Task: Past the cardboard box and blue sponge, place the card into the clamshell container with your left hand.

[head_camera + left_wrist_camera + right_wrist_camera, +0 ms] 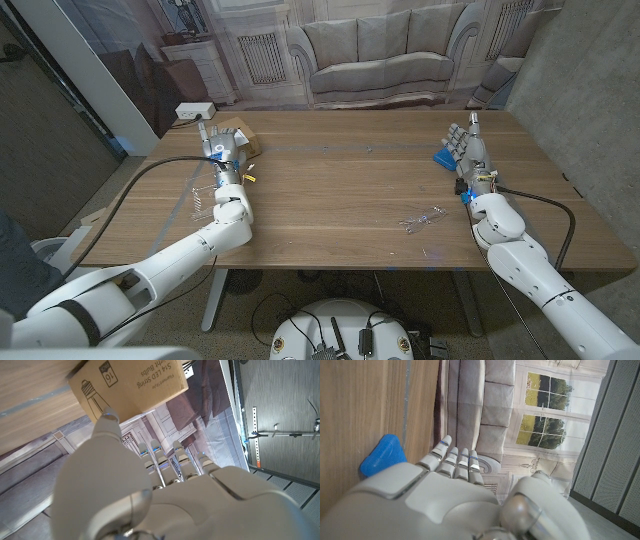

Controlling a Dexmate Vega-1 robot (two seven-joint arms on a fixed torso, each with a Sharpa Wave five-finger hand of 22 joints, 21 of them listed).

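Holding left hand (222, 152) still at 10 o'clock beside cardboard box (238, 134); fingers partly bent, apart, empty. Card unseen, clamshell container (203, 196) nearby. Parked right hand (466, 146) by blue sponge (445, 157).

Cardboard box (238, 136) partly covered by left hand (222, 152) in head view, cut by frame edge in left wrist view. Blue sponge (444, 157) half hidden behind right hand (467, 150). Clear clamshell container (203, 196) hard to make out. Card cannot be told.
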